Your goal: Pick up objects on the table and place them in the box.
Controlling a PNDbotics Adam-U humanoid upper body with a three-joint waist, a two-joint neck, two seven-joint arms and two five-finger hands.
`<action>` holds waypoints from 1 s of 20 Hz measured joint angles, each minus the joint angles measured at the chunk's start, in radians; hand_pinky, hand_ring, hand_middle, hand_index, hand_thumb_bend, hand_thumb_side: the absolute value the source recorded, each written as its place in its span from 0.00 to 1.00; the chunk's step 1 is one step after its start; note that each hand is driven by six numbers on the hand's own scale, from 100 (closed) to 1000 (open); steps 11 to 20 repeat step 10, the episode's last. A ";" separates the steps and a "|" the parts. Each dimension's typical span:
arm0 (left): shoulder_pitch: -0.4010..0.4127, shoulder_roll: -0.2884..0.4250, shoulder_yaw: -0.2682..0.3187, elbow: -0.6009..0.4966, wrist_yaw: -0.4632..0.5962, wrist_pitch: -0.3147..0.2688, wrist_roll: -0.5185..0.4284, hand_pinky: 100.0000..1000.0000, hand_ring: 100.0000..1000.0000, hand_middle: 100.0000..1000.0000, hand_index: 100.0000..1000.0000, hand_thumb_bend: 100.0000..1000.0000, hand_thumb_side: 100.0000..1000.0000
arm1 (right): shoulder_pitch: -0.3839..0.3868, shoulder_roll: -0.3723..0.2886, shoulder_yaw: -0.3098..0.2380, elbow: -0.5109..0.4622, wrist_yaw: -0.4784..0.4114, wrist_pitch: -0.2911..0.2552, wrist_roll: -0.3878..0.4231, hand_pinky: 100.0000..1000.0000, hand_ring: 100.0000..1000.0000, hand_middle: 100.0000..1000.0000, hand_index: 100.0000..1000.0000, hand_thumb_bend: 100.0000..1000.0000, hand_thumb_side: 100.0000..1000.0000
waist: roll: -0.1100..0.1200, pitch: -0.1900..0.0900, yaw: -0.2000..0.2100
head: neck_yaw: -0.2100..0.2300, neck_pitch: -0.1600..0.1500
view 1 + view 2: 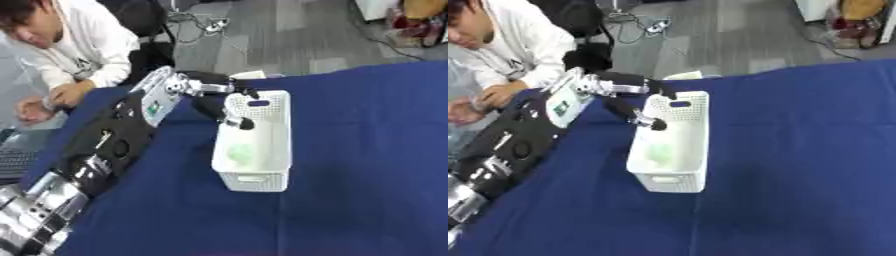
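A white box (pixel 254 145) with little holes in its walls stands on the blue table (pixel 367 150), a bit left of the middle. Inside it, near the bottom, lies something pale green (pixel 240 152) — I cannot make out what it is. The robot's left arm (pixel 105 145) comes in from the lower left corner and stretches up along the left side of the table. Its left hand (pixel 223 102) is at the far left corner of the box, with dark fingers reaching over the rim. The fingers look spread out and hold nothing that I can see. The right hand does not show anywhere. To the right of the box the blue cloth runs wide and flat, all the way to the right edge. In front of the box there is open cloth too. The far edge of the table slants — past it is grey floor (pixel 289 40).
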 measured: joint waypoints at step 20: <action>0.386 -0.029 0.165 -0.407 0.228 -0.039 0.041 0.65 0.69 0.91 0.96 0.45 0.71 | 0.011 -0.008 -0.012 0.000 0.021 -0.002 -0.015 0.00 0.08 0.20 0.43 0.00 0.97 | -0.032 0.008 0.034 | -0.027 -0.010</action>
